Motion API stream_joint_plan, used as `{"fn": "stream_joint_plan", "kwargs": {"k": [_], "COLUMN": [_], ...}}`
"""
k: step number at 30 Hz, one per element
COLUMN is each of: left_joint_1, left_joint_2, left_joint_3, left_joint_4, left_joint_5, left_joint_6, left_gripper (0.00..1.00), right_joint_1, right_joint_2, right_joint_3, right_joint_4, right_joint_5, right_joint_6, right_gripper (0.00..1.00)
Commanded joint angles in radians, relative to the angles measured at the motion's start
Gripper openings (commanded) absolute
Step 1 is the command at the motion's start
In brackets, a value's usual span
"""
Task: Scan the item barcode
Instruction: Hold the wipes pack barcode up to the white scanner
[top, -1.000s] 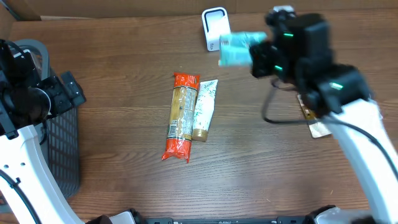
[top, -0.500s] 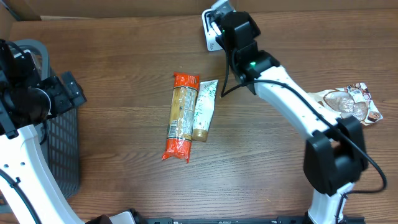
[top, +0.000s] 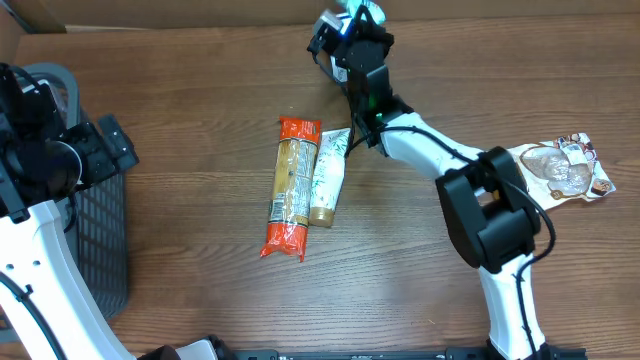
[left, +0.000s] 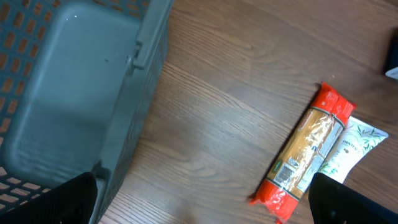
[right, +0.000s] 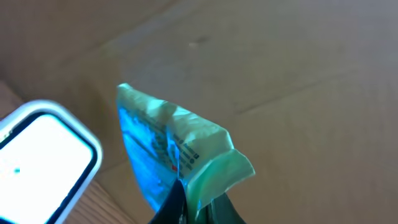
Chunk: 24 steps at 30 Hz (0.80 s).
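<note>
right gripper (right: 188, 208) clamped on teal packet (right: 165, 149) beside white scanner (right: 43, 155); left gripper (left: 202, 196) spread by basket (left: 152, 50); pasta pack (top: 293, 185) beside tube (top: 328, 175).

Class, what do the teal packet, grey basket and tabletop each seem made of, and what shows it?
Teal packet: thin glossy plastic film, probably; it creases and has a crimped edge.
Grey basket: moulded matte plastic, with slotted walls.
Tabletop: wood or wood-look laminate; brown grain lines.

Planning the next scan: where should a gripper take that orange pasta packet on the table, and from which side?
Probably from straight above, across the near end of the orange pasta packet. It lies flat, and the white tube lies along one long side but stops short of that end.
</note>
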Motion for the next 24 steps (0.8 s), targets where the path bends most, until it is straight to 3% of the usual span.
{"fn": "stream_joint_plan", "kwargs": {"k": [1, 19, 24], "left_joint_1": [0.002, 0.002, 0.002], "left_joint_2": [0.0, 0.0, 0.0], "left_joint_3": [0.0, 0.0, 0.0], "left_joint_4": [0.002, 0.002, 0.002], "left_joint_5": [0.008, 0.008, 0.007], "left_joint_6": [0.015, 0.015, 0.015], "left_gripper": [0.99, 1.0, 1.0], "right_joint_1": [0.005, 0.005, 0.014], "right_joint_2": [0.037, 0.045, 0.044], "right_joint_3": [0.019, 0.019, 0.019], "right_joint_4": [0.011, -0.001, 0.074], "right_joint_5": [-0.01, -0.008, 0.065], "right_joint_6": [-0.132, -0.13, -0.068], "right_gripper": [0.04, 0.04, 0.04]}}
